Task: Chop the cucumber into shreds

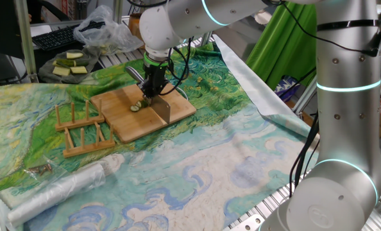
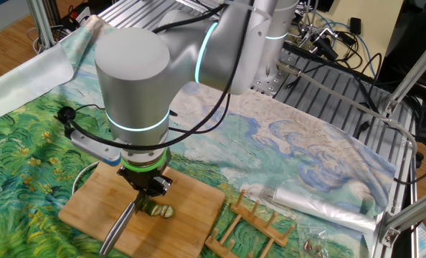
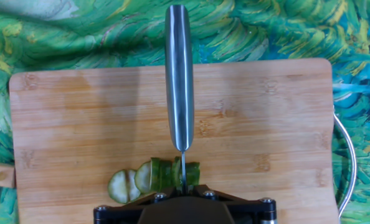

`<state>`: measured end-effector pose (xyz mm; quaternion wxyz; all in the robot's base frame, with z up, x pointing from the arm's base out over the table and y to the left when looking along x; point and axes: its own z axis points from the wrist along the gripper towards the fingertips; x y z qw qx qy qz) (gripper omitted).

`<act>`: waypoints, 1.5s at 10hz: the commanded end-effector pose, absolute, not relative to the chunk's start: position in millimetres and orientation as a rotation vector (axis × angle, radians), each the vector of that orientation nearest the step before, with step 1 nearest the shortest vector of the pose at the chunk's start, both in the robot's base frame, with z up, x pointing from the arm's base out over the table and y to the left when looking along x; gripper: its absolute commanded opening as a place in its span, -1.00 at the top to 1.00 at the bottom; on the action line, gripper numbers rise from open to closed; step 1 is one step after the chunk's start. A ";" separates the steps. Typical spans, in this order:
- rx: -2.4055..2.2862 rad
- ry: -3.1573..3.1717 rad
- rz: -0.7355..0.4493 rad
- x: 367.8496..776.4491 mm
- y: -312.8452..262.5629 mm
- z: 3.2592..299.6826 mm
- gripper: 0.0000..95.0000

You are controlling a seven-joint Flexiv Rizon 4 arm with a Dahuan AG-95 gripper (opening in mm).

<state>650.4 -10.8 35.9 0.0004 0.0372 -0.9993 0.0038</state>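
Note:
A small dark green cucumber piece [image 3: 172, 173] lies on the bamboo cutting board [image 3: 253, 118], with thin pale slices [image 3: 124, 185] leaning off its left end. My gripper [image 3: 182, 190] is shut on a steel knife [image 3: 179, 74]. The handle points away along the board and the thin blade edge is down in the cucumber. In one fixed view the gripper [image 1: 153, 90] stands over the cucumber [image 1: 138, 106] on the board [image 1: 123, 119]. In the other fixed view most of the cucumber [image 2: 161, 211] shows beside the gripper, and the knife handle [image 2: 118, 231] sticks out towards the camera.
A wooden rack [image 1: 81, 128] stands beside the board's left edge. A plate of pale yellow-green chunks [image 1: 68, 67] and a plastic bag [image 1: 104, 29] are at the back left. A plastic roll [image 1: 62, 186] lies at the front left. A metal handle is on the board's right side.

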 end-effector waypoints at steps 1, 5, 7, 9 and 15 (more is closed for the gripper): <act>0.103 -3.135 0.021 649.7 -7.0 40.4 1.00; 0.115 -3.121 0.048 650.0 -7.8 54.3 1.00; 0.136 -3.112 0.058 649.9 -11.4 61.0 1.00; 0.158 -3.111 0.057 650.4 -17.8 60.2 1.00; 0.165 -3.112 0.048 651.1 -21.0 53.3 1.00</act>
